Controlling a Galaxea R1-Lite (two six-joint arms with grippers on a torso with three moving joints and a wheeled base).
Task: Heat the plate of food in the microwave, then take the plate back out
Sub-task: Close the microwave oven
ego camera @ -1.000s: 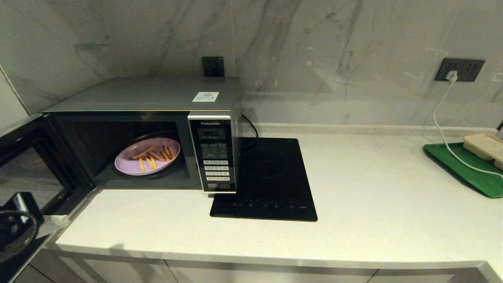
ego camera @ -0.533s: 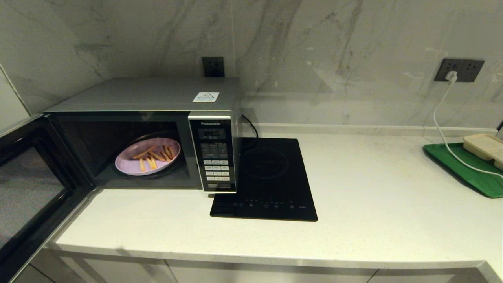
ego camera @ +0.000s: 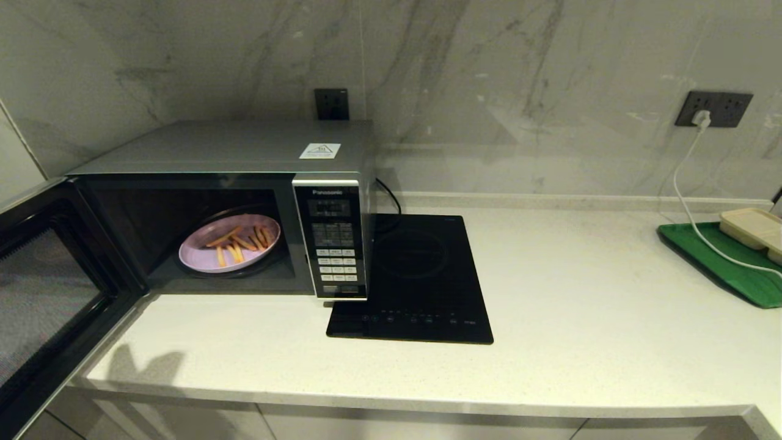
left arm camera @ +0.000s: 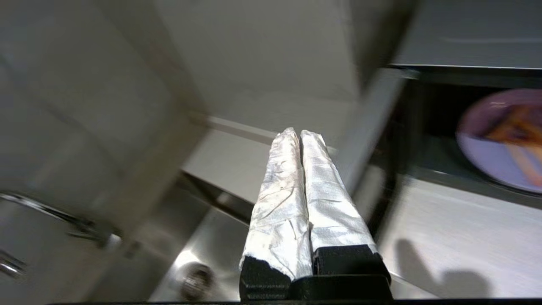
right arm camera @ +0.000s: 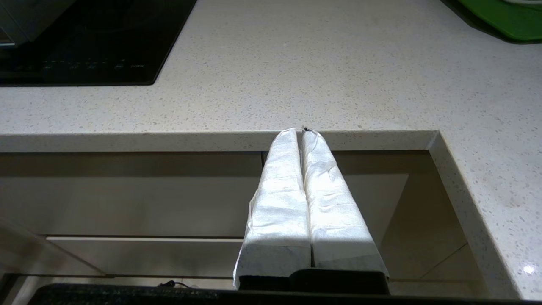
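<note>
The silver microwave (ego camera: 244, 153) stands at the counter's left with its door (ego camera: 43, 287) swung wide open. Inside, on the turntable, lies the lilac plate of food (ego camera: 230, 242) with several orange fries; the left wrist view shows it too, as the plate (left arm camera: 504, 140). Neither gripper appears in the head view. My left gripper (left arm camera: 300, 134) is shut and empty, raised in front of the open door, with the sink off to its left. Below the counter's front edge, my right gripper (right arm camera: 298, 132) is shut and holds nothing.
A flat black induction cooktop (ego camera: 415, 281) lies right of the microwave. A green tray (ego camera: 721, 260) with a beige compartment tray (ego camera: 754, 227) sits at the far right, a white cable (ego camera: 684, 189) running over it. A steel sink (left arm camera: 203, 258) lies to the left of the left gripper.
The left arm, seen at the lower left one second ago, has dropped out of the head view. Its shadow now falls on the counter's front left edge. The plate has not moved.
</note>
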